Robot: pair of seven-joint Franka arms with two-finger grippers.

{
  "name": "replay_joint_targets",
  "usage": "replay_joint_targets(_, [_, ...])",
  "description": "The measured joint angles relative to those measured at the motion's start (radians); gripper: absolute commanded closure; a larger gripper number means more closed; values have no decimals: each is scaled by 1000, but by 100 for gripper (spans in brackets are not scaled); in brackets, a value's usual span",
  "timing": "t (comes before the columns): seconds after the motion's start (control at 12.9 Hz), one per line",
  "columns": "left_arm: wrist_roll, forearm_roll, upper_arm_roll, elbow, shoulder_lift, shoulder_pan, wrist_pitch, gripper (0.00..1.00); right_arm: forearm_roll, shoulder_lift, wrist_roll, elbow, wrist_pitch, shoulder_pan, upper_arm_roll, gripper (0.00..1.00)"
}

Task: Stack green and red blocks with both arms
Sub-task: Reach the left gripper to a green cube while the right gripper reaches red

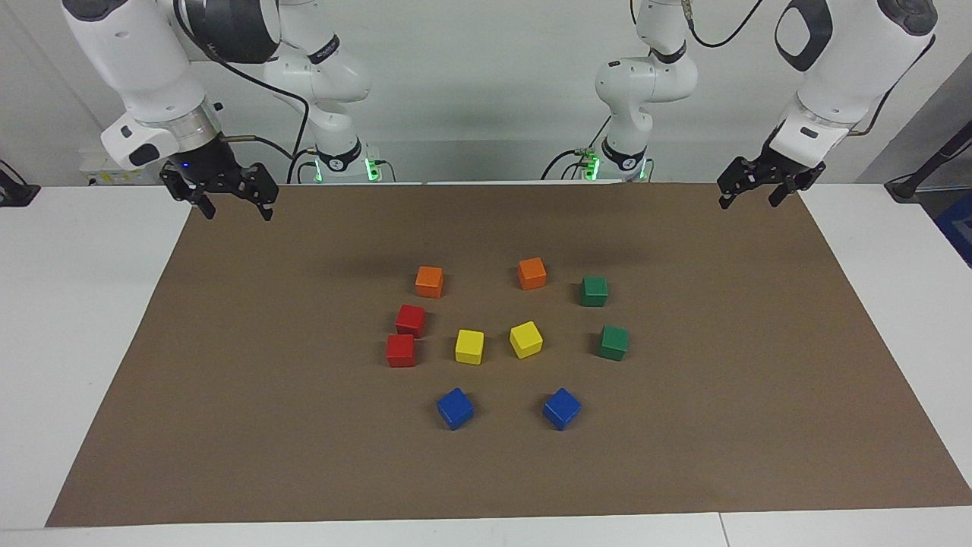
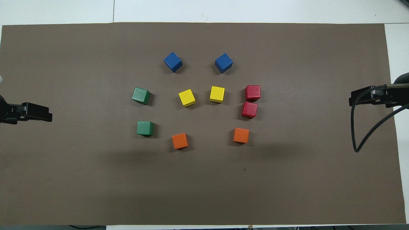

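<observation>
You've got both arms waiting, up off the mat. The left claw [image 1: 763, 194] hangs over the middle of the brown mat's [image 1: 228, 425] edge at the left arm's end, fingers spread, nothing in it. The right claw [image 1: 228, 199] hangs over the middle of the edge at the right arm's end, also spread and empty.

Your task blocks all sit flat on the mat, none stacked. The two green ones are toward the left arm's end: one green block [image 1: 594, 291] nearer the robots, the second green block [image 1: 612, 343] a bit farther from them, the two apart. The two reds are toward the right arm's end: one red block [image 1: 410, 320] nearer the robots, the second red block [image 1: 400, 350] just beside it, farther from the robots, almost touching.

Between those pairs you'll see two yellow cubes [image 1: 469, 346]. Two orange cubes [image 1: 429, 281] lie nearer the robots than the yellows, two blue cubes [image 1: 455, 408] farther out. White tabletop [image 1: 68, 319] shows around the mat.
</observation>
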Motion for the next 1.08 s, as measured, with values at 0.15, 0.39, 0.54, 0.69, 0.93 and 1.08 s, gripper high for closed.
replay_joint_targets(0.15, [1, 0, 0, 0, 0, 0, 0, 0, 0, 0, 0, 0, 0, 0, 0, 0])
replay_joint_targets(0.39, [2, 0, 0, 0, 0, 0, 0, 0, 0, 0, 0, 0, 0, 0, 0, 0])
replay_joint_targets(0.54, [6, 0, 0, -1, 0, 0, 0, 0, 0, 0, 0, 0, 0, 1, 1, 0])
replay_joint_targets(0.69, [11, 0, -4, -13, -1, -1, 1, 0, 2, 1, 43, -1, 1, 24, 7, 0])
replay_joint_targets(0.93, [5, -3, -20, -61, -1, -57, 68, 0, 2, 7, 236, -15, 51, 149, 13, 0])
replay_joint_targets(1.08, [-6, -17, -26, -116, 5, -125, 142, 0, 2, 19, 371, -36, 104, 233, 17, 0])
